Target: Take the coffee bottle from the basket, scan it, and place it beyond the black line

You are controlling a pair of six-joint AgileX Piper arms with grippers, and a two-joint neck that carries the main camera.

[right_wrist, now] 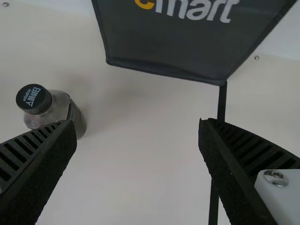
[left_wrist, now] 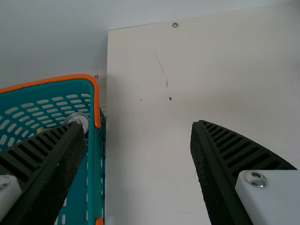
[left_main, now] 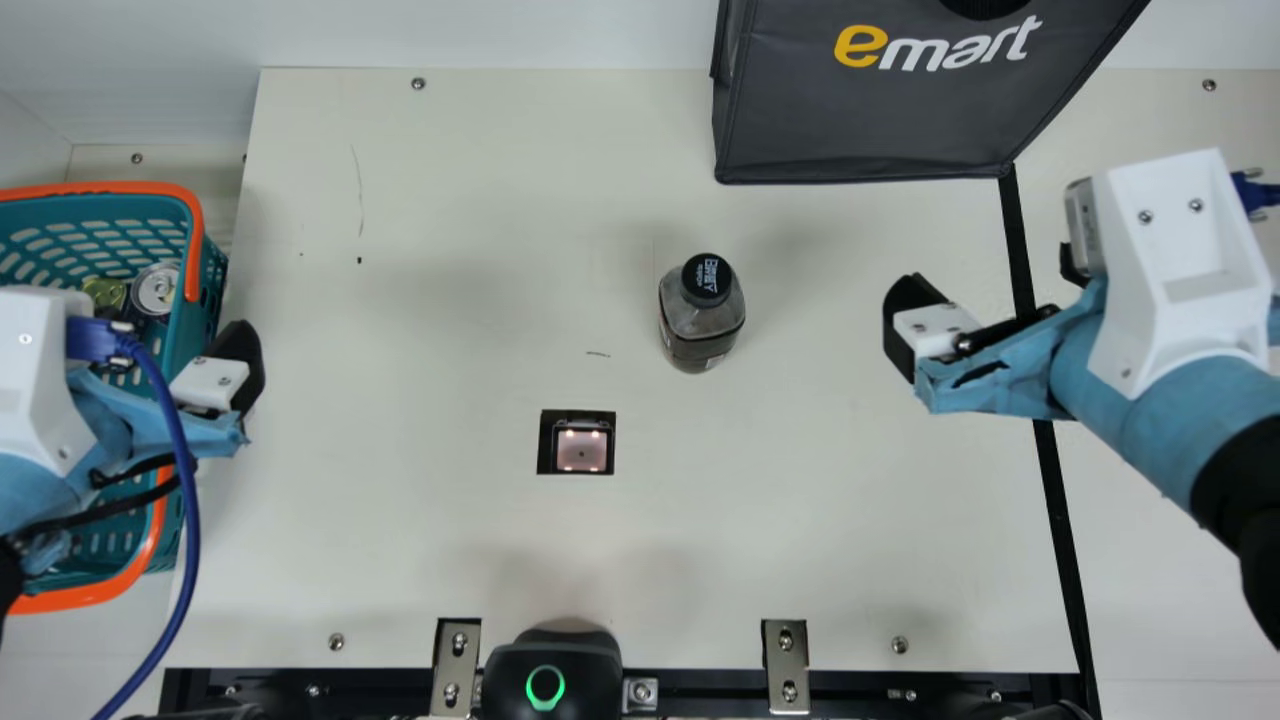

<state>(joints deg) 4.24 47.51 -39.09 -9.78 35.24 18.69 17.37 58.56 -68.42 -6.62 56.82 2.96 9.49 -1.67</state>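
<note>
The right arm [left_main: 1190, 420] is nearest, right of the scanner [left_main: 582, 450] and slightly farther back, its right gripper [right_wrist: 138, 123] wide and holding nothing. Left of the scanner, partly over the basket [left_main: 110, 187], the left gripper [left_wrist: 138, 125] is likewise spread wide and empty.

The bottle [left_main: 700, 320] is already out of the basket, upright on the table [left_main: 450, 550], right of the scanner and beyond it. I can't tell whether it has been scanned. It stands short of the black line [left_main: 1058, 510], which runs well right of the scanner, so the placing is left to do. A grasp by the right gripper looks likely next, then the scan if it is still owed, and the carry over the line.

The bottle has a boxy body with rounded shoulders, clear above its dark lower part, and a round black cap [left_main: 706, 278] with pale print. The basket is teal perforated plastic, rimmed in orange, with a shiny round-topped can [left_main: 158, 290] inside. Well beyond the scanner and to its right is a dark fabric bag [left_main: 850, 120] with stitched edges. The scanner itself is a small glassy square in a black surround. Both grippers have dark, ribbed, tapering fingers [right_wrist: 47, 173].
</note>
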